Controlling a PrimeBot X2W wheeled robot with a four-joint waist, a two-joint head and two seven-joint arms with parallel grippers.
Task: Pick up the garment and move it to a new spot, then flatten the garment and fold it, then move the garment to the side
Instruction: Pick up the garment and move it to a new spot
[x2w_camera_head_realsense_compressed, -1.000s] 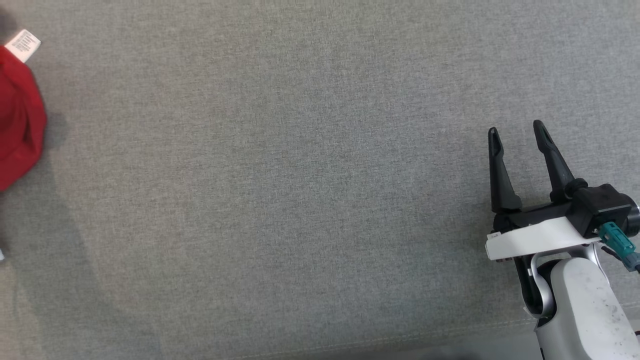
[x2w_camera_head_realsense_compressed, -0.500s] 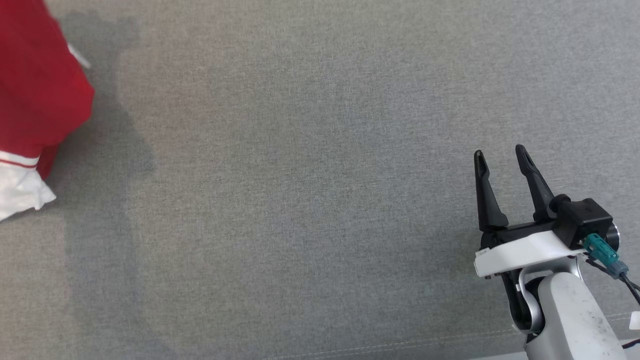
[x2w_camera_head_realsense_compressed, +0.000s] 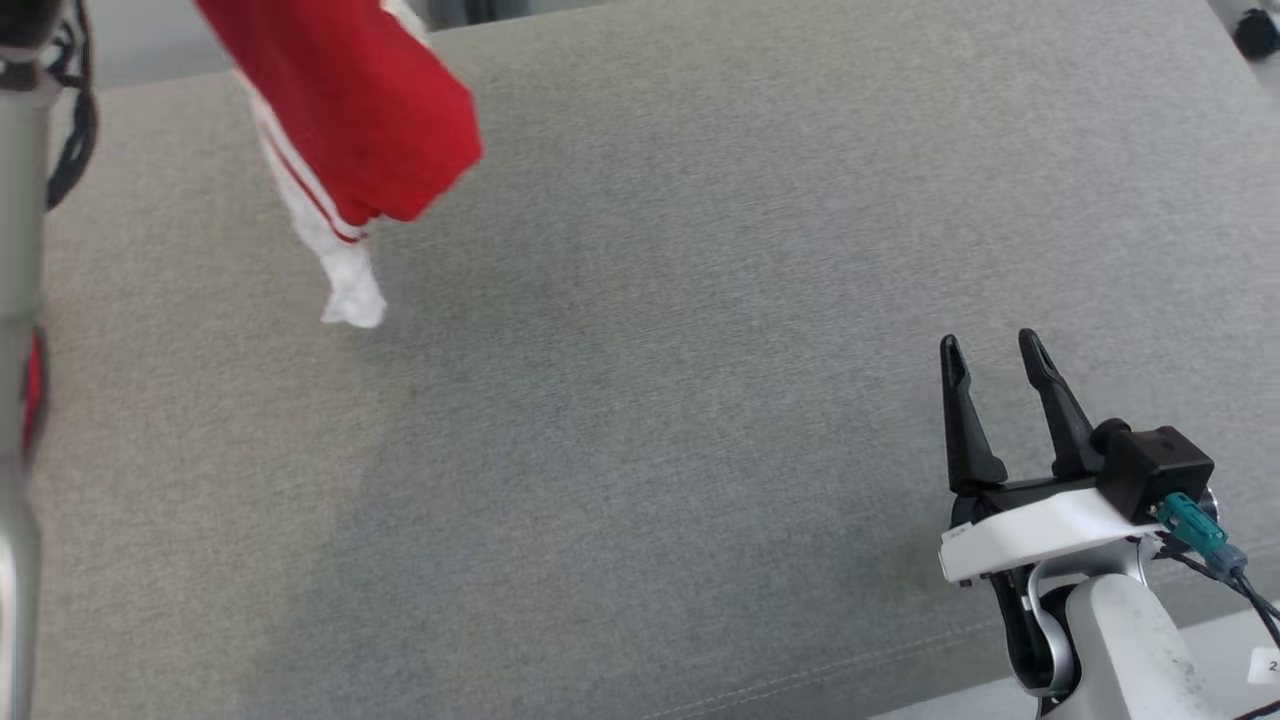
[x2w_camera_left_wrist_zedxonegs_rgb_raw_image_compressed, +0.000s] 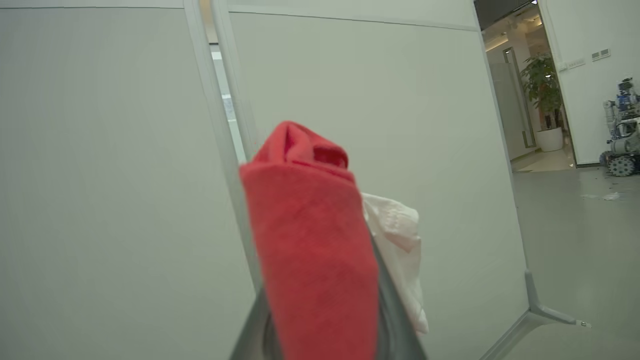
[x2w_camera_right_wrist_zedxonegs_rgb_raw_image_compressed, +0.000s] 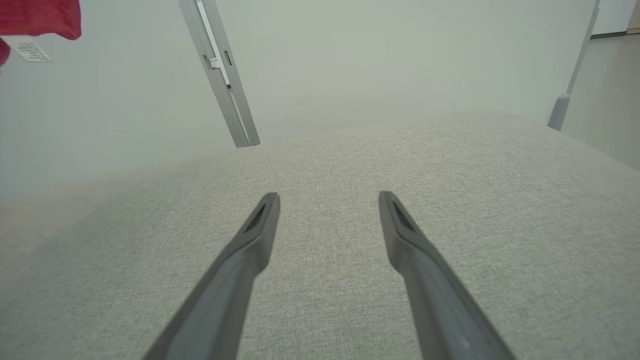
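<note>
The garment (x2w_camera_head_realsense_compressed: 360, 110) wraps the clenched left gripper (x2w_camera_left_wrist_zedxonegs_rgb_raw_image_compressed: 310, 160), hiding its fingertips; the head view cuts off its top. It hangs lengthwise, white end down. The right gripper (x2w_camera_head_realsense_compressed: 990, 342) gapes, empty.

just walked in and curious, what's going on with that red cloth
The robot's left gripper is shut on a bunched red and white garment, holding it up over the grey padded surface. The right gripper is open and holds nothing, hovering low over the surface at the robot's right.
</note>
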